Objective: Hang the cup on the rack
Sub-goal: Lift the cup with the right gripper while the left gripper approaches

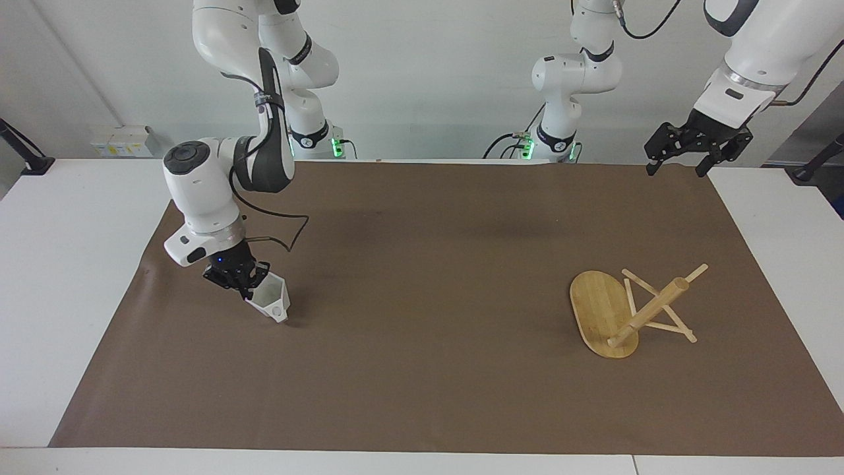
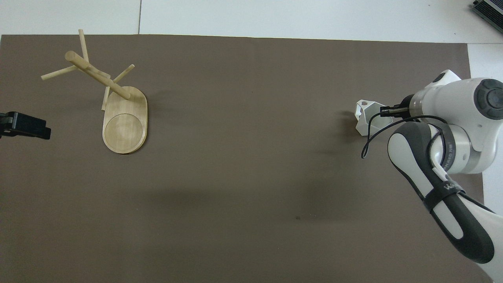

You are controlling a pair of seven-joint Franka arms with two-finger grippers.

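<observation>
Facing view: right end effector (image 1: 246,290) is clamped on the rim of the cup (image 1: 271,305), fingertips together on the cup wall, cup tilted with its mouth up and angled away from the robots. Can't tell whether the cup's lower edge is touching the brown mat (image 1: 422,369) or just off it. The cup is well apart from the rack (image 1: 623,310), toward the right arm's end of the tabletop (image 1: 59,277), at about the same distance from the robots as the rack. The rack sits on the mat toward the left arm's end, oval base flat, post and thin pegs pointing up. Left end effector (image 1: 678,166) is in the air over the mat corner by the left arm's base, fingers spread with nothing between them; that arm waits. In the overhead view the cup (image 2: 368,117) shows its handle hole on the side toward the rack (image 2: 114,106), with the right arm's wrist covering its other side; only the black tip of the left end effector (image 2: 27,126) shows at the frame edge, beside the rack base.
</observation>
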